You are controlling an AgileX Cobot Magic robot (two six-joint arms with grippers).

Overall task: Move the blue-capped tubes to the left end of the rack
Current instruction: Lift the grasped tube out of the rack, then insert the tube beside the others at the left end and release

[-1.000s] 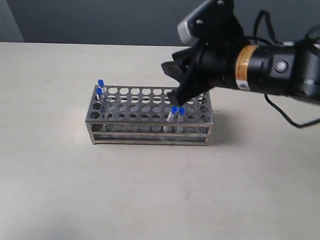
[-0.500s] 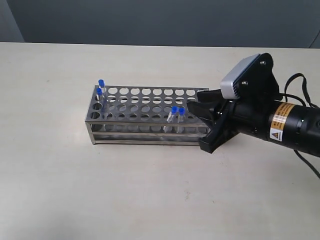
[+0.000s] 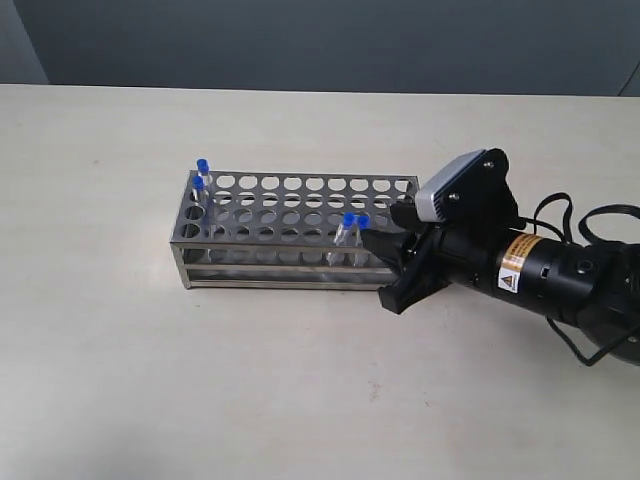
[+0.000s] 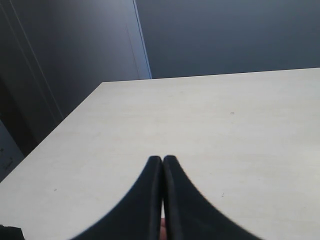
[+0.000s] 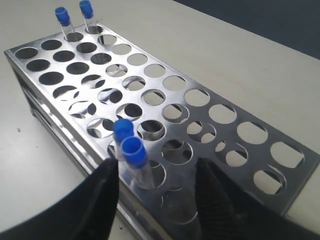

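A pale table (image 3: 120, 380) is carrying the rack (image 3: 270, 262), and the right pincer (image 5: 156, 170) is resting at the rack's near end, fingers (image 5: 106, 182) spread wide and gripping nothing, with two blue-capped tubes (image 5: 133, 150) standing just ahead of its tips. The other two tubes (image 3: 201, 172) are standing at the end farthest from it, while the left pincer (image 4: 163, 161) is hanging pressed shut, holding nothing, over the table.

The rack (image 3: 270, 245) — polished steel, mirror-bright, reflections in its top plate. The blue-capped tubes (image 5: 134, 151): clear glossy walls, smooth plastic-looking caps. The counter (image 3: 200, 380) — pale, matt, faintly speckled. The right pincer (image 5: 156, 172) and left pincer (image 4: 162, 159): black, matt, smooth.
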